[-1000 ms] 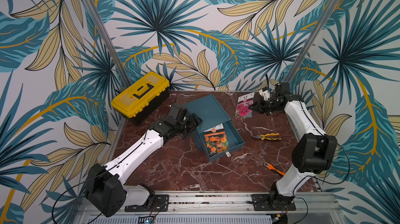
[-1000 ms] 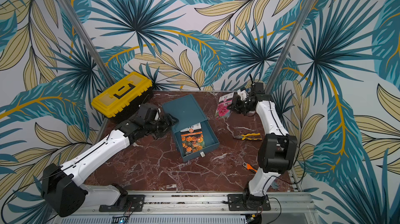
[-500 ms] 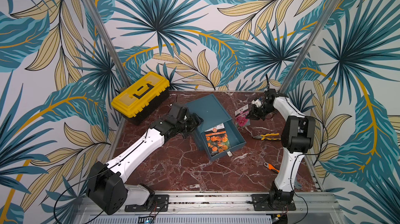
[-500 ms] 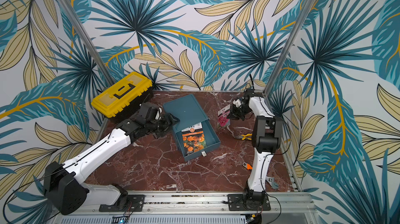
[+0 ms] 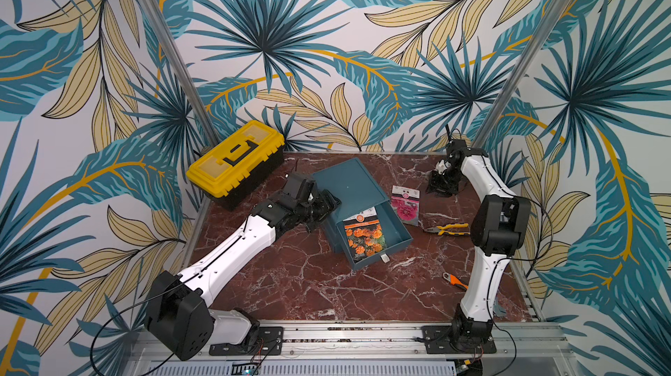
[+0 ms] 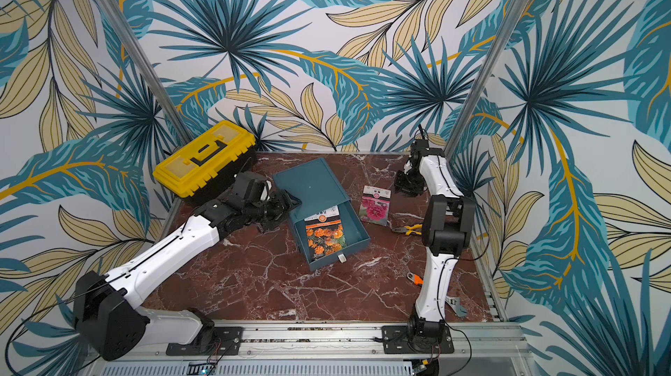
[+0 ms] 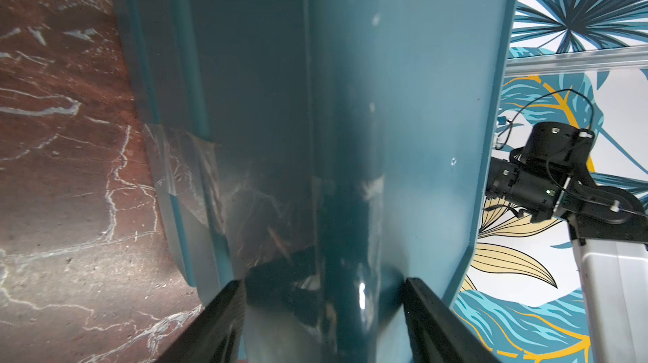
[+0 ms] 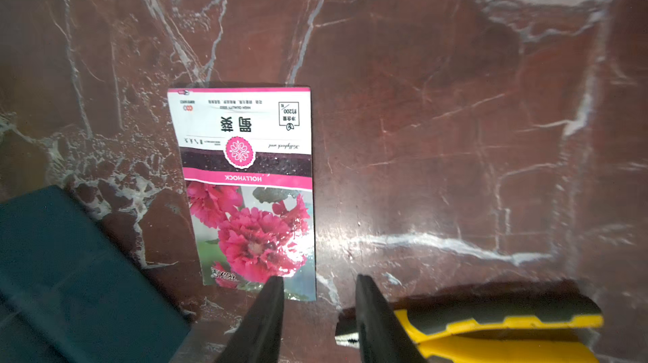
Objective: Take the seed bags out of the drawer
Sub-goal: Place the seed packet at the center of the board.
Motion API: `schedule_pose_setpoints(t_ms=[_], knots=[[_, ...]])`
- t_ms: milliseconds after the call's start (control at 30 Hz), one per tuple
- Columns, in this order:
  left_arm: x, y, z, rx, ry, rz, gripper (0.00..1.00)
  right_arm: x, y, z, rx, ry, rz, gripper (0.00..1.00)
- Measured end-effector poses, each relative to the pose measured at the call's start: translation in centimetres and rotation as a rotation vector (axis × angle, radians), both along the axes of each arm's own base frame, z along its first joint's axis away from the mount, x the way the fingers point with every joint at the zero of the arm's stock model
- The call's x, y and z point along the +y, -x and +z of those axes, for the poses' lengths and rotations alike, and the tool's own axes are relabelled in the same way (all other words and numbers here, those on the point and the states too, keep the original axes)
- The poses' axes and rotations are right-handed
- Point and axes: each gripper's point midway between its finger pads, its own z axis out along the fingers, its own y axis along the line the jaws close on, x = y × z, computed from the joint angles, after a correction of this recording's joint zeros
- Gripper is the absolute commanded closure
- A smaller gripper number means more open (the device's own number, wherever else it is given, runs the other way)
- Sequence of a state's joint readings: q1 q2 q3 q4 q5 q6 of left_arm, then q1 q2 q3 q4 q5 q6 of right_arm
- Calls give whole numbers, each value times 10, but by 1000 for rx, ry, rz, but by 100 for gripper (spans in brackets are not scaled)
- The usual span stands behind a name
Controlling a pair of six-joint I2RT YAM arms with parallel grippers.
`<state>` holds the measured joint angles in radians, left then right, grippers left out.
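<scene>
One orange seed bag (image 5: pixel 363 238) lies face up in the open drawer (image 5: pixel 396 227), its long axis running along the drawer's pull direction, top end tucked just under the lip of the teal case (image 5: pixel 348 181) and bottom end near the drawer front. Whether more bags lie beneath it cannot be told. A pink seed bag (image 5: pixel 405 205) is already out, flat on the tabletop (image 5: pixel 308 283) just beside the drawer's right side; in the right wrist view it (image 8: pixel 245 186) shows face up with nothing gripping it. The right claw (image 5: pixel 441 187) hangs over the tabletop beyond that pink bag, toward the back corner. Its fingers (image 8: pixel 266 308) are partly spread with empty air between them, above the bag's lower corner and next to the yellow-handled pliers (image 8: pixel 491 329). From there the orange bag lies forward and to the robot's left, past the pink bag and over the drawer's side wall. The left claw (image 5: pixel 328 203) is the nearer of the two, but its fingers (image 7: pixel 217 326) straddle the case's edge (image 7: pixel 385 98), apparently clamped on it to steady it. So the free right arm looks the likelier one to reach in, meeting the bag across its short side.
</scene>
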<state>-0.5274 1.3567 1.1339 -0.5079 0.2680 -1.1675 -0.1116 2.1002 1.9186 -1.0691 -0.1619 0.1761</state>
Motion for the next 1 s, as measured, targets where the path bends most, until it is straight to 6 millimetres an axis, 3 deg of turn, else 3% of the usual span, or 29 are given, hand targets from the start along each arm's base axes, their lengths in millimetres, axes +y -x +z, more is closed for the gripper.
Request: schedule_pose_setpoints(t_ms=[67,167,300,400,533,767,1000], knots=[[0,0,0,0,0,-1,24,4,2,29,-60,8,0,60],[0,0,0,-3,-3,-4,24,27,13,84,-182,7,35,62],[0,0,0,-5,-6,-6,23,86,49,153,-339,-42,147,64],[0,0,0,-6,-7,-7,23,125,82,178,-391,-94,227,65],[0,0,0,-7,-7,-8,23,161,121,177,-368,-150,294,66],[0,0,0,-9,-9,-9,23,201,178,157,-291,-199,365,66],[0,0,0,-9,-9,-8,23,229,206,137,-243,-194,415,65]])
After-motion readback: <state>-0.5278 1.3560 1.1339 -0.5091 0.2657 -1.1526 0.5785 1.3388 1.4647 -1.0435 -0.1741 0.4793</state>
